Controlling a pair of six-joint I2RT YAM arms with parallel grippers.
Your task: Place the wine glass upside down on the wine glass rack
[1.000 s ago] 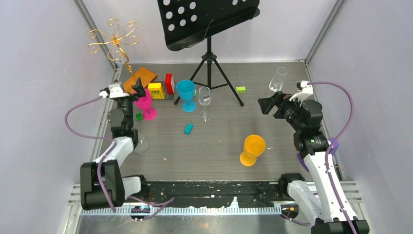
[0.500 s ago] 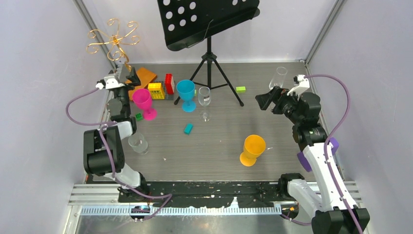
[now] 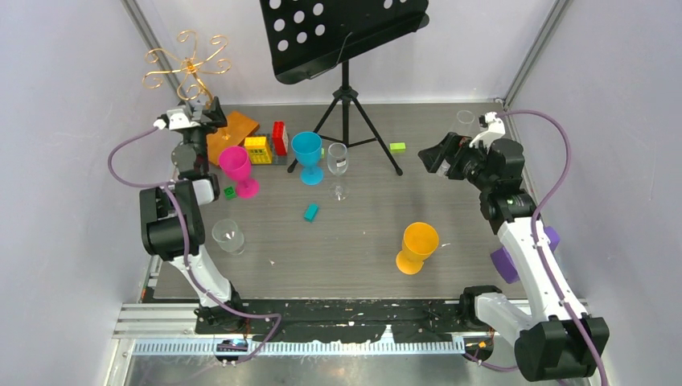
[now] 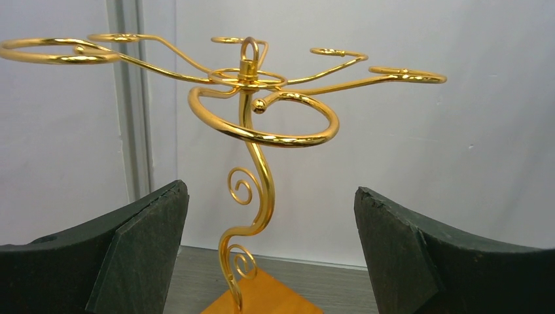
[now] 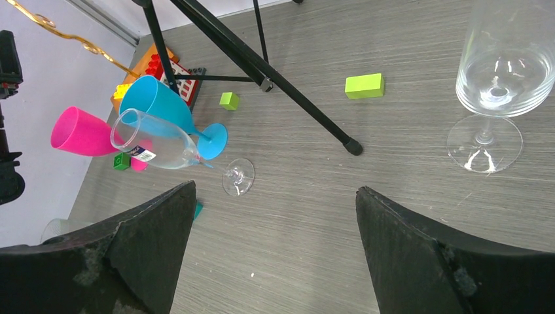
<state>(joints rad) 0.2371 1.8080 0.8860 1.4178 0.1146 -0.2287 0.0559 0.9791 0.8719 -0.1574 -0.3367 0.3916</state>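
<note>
While right claw (image 3: pixel 435 159) stays wide, left claw (image 3: pixel 211 115), also wide, has neared the wine glass rack (image 4: pixel 249 78).

Bare table (image 3: pixel 354 241) near centre, music stand (image 3: pixel 344 48) legs far centre, pink goblet (image 3: pixel 238 169) and blue goblet (image 3: pixel 307 154) far left by wine glass rack (image 3: pixel 187 68), orange goblet (image 3: pixel 418 245) near right

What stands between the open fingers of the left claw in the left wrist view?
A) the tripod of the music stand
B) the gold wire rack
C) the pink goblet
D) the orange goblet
B: the left wrist view shows the gold wire rack rising in the gap of the open left claw. Only a plain wall is behind it, with no goblet or tripod there.
</note>
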